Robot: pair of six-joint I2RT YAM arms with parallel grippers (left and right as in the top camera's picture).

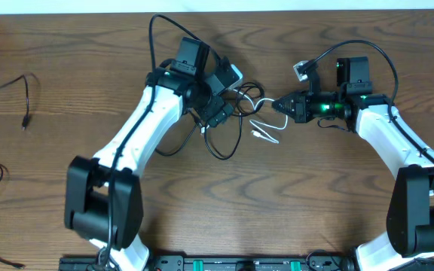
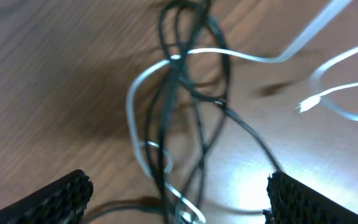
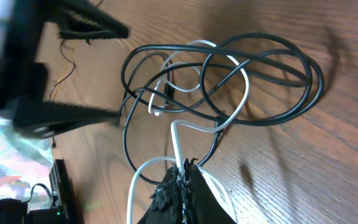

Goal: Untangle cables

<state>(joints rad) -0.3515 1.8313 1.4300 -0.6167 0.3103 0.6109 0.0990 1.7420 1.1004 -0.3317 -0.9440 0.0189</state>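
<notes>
Your right hand point(image 3: 180, 183) is clamped shut, its tips pinching the white cable point(image 3: 179, 140) just where it rises out of the tangle. From that pinch the white cable loops up and around through the black cables point(image 3: 272, 68), which lie in several overlapping coils on the wooden surface point(image 3: 334, 162) right in front of the fingers.

Your left hand point(image 2: 179, 194) stands wide open and grips nothing. Its two ridged fingers point(image 2: 61, 196) show at the lower corners of the left wrist view, with strands of black and white cable running loose between them and lying on the surface beneath. A white plug end point(image 2: 304, 106) rests apart from the knot, off to one side.

From overhead, the bunch sits mid-surface between your two hands, the left one over it and the right one at its edge. Well away, at the far left, a thin black cable point(image 1: 27, 102) lies alone, and another black cable point(image 1: 3, 169) curves along the left edge below it.
</notes>
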